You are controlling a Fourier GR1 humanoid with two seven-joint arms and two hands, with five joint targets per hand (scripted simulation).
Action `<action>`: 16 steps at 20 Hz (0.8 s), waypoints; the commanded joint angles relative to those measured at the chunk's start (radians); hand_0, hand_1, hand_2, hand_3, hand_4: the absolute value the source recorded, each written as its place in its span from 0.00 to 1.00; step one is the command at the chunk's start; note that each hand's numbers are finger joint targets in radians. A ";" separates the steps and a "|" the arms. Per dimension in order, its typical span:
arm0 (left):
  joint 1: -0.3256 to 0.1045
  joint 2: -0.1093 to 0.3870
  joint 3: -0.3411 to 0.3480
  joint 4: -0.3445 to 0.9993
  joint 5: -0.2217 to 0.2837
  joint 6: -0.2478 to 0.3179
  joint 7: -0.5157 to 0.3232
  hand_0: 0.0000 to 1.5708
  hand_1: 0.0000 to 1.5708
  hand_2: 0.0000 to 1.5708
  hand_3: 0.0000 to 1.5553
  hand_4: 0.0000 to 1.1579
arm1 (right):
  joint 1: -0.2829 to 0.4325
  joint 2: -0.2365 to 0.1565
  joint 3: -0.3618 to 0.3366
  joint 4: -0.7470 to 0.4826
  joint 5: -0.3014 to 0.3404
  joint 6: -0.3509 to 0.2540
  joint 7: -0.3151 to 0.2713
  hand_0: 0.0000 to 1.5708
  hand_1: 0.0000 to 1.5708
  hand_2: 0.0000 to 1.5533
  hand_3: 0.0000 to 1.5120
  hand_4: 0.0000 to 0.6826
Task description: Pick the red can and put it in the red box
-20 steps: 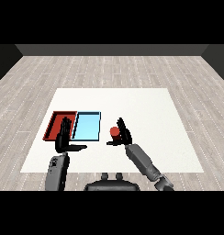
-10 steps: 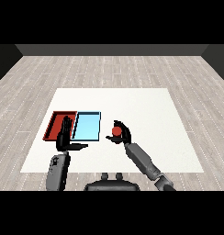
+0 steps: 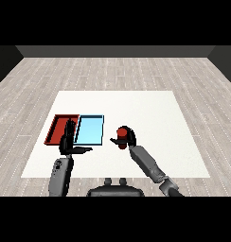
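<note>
Compared with the frame a second earlier, the right hand (image 3: 127, 136) had closed in on the red can (image 3: 121, 135): then its fingers were spread upright beside the can, and at this moment they were curled round it, the can's red top showing just left of the dark fingers. The can had stayed at much the same spot on the white counter (image 3: 150, 113), to the right of both trays and nearer the light blue one. Whether it was resting on the counter or just lifted off it could not be told from this view. The left hand (image 3: 69, 140) had kept its pose through all three frames, fingers straight and pointing upward with the thumb stuck out to the right, holding nothing; it stood in front of the near edge of the red tray (image 3: 58, 129), overlapping the seam between the two trays.

Counted out, there was one red can, one red tray and one light blue tray (image 3: 90, 130), the trays lying side by side and touching, red on the left. Both trays showed bare floors. Two grey forearms came in from the lower corners, each with one black hand. The counter sat on a grey plank floor (image 3: 112, 71).
</note>
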 commanded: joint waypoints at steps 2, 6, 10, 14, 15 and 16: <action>-0.073 0.032 0.045 0.050 0.035 -0.016 0.036 0.00 0.00 0.00 0.00 0.00 | -0.013 0.008 0.014 -0.005 -0.003 -0.021 0.045 1.00 1.00 0.96 0.95 0.84; 0.070 -0.013 -0.030 -0.118 -0.030 0.038 0.036 0.00 0.00 0.00 0.00 0.00 | -0.051 0.008 -0.023 0.023 0.001 -0.022 0.010 1.00 1.00 0.96 0.94 0.85; 0.029 -0.007 -0.028 -0.115 -0.007 0.019 0.077 0.00 0.00 0.00 0.00 0.00 | 0.059 0.001 -0.030 -0.086 0.085 0.006 0.004 1.00 1.00 0.95 0.93 0.87; 0.011 0.029 0.012 0.002 0.009 -0.039 -0.042 0.00 0.00 0.00 0.00 0.00 | 0.042 -0.060 -0.016 -0.281 0.124 -0.064 0.129 1.00 1.00 0.95 0.93 0.88; 0.053 0.015 -0.005 -0.085 0.017 -0.028 0.003 0.00 0.00 0.00 0.00 0.00 | 0.023 -0.087 -0.039 -0.294 0.119 -0.052 0.125 1.00 1.00 0.95 0.93 0.90; -0.018 0.020 0.004 0.052 -0.019 -0.020 -0.054 0.00 0.00 0.00 0.00 0.00 | 0.112 -0.073 -0.011 -0.351 0.158 -0.054 0.125 1.00 1.00 0.95 0.93 0.91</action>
